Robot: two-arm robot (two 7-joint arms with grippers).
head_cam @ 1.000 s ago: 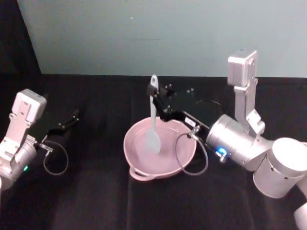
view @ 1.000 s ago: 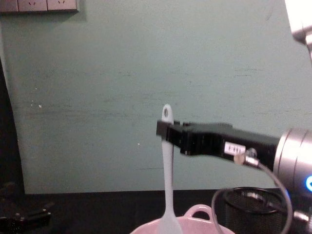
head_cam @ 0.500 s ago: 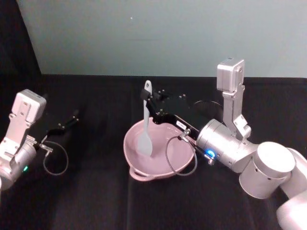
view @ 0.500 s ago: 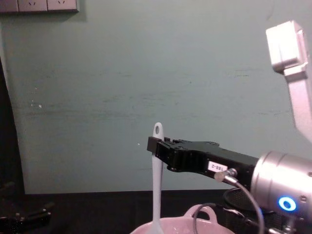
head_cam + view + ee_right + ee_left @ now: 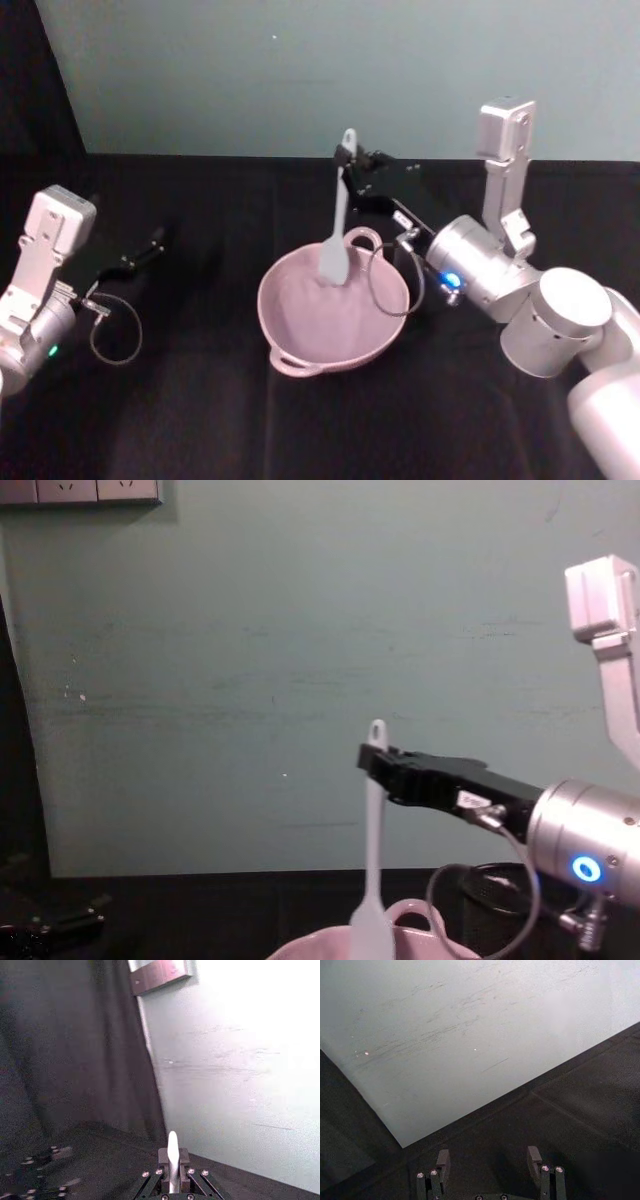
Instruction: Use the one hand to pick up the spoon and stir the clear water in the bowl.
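Right gripper point(image 5: 352, 168) is up over the far side of the bowl, reaching in from the right, and its jaws are clamped tight on the spoon point(image 5: 338, 225) just below the handle tip. From the right wrist view you see it plainly: the white handle pinched between the two black fingers point(image 5: 163, 1156), tip poking up above them.

Behind it all, the pale green wall point(image 5: 200, 680) fills the backdrop, and the black bench point(image 5: 200, 410) spreads beneath. On that bench, centre stage, sits the pink bowl point(image 5: 275, 300), one loop handle on its near rim and another on the far rim. From the chest view the far loop point(image 5: 417, 913) peeks up just right of the spoon head.

On the left, the left gripper point(image 5: 150, 245) lies low over the bench, well apart from the bowl, its fingers point(image 5: 442, 1160) spread with nothing between them.

Black mesh cup point(image 5: 500, 890) stands behind the right arm's silver cylinder, blue ring light point(image 5: 587, 868) glowing on it.

Now the spoon itself: nearly upright, tilted a touch, handle hole at the top point(image 5: 376, 730), flat pale head point(image 5: 333, 262) down inside the bowl toward its far side, close to the far loop. Whether the head touches water, I cannot tell.
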